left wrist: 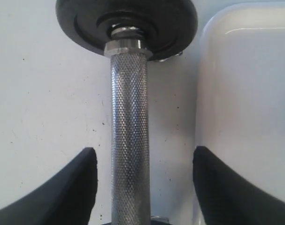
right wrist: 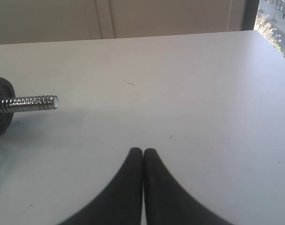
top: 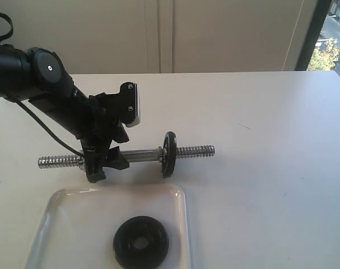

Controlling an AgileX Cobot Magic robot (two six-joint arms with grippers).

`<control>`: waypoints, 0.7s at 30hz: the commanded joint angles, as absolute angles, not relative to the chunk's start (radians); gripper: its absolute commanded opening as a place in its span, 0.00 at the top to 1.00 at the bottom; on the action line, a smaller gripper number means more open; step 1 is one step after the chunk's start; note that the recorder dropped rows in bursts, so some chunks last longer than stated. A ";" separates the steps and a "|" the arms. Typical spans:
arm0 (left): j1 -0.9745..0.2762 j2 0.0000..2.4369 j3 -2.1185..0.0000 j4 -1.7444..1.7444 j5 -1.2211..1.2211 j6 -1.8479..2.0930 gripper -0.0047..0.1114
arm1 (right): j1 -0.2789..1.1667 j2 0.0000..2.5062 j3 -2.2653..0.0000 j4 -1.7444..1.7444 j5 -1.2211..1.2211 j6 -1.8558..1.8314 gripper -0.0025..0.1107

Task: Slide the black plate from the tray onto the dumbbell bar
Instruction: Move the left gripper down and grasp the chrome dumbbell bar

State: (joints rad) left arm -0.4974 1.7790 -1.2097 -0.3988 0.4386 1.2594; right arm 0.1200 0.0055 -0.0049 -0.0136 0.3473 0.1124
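The black plate (top: pixel 140 242) lies flat in the translucent tray (top: pixel 57 224) at the front. Behind the tray, the chrome dumbbell bar (top: pixel 139 154) rests on the table with one black disc (top: pixel 168 154) mounted upright toward its right end. My left gripper (top: pixel 105 168) is open and straddles the bar's knurled middle (left wrist: pixel 128 140); its fingers (left wrist: pixel 81 183) stand apart from the steel on both sides. The mounted disc (left wrist: pixel 126 23) and the tray (left wrist: pixel 245 93) also show in the left wrist view. My right gripper (right wrist: pixel 142 152) is shut on nothing, over bare table beyond the bar's threaded end (right wrist: pixel 32 103).
The white table (top: pixel 270 140) stretches to the right of the bar. A wall and a window edge (top: pixel 326 33) lie behind the table. The left arm (top: pixel 46 78) reaches in from the upper left. The right arm is out of the exterior view.
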 commanded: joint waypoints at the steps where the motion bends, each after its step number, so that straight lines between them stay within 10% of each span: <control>1: -0.503 1.807 -1.214 -0.417 0.410 1.263 0.41 | 0.121 0.000 0.000 -0.017 0.344 0.111 0.98; 21: -0.570 1.881 -1.214 -0.515 0.279 1.394 0.41 | 0.121 0.000 0.000 -0.017 0.344 0.111 0.98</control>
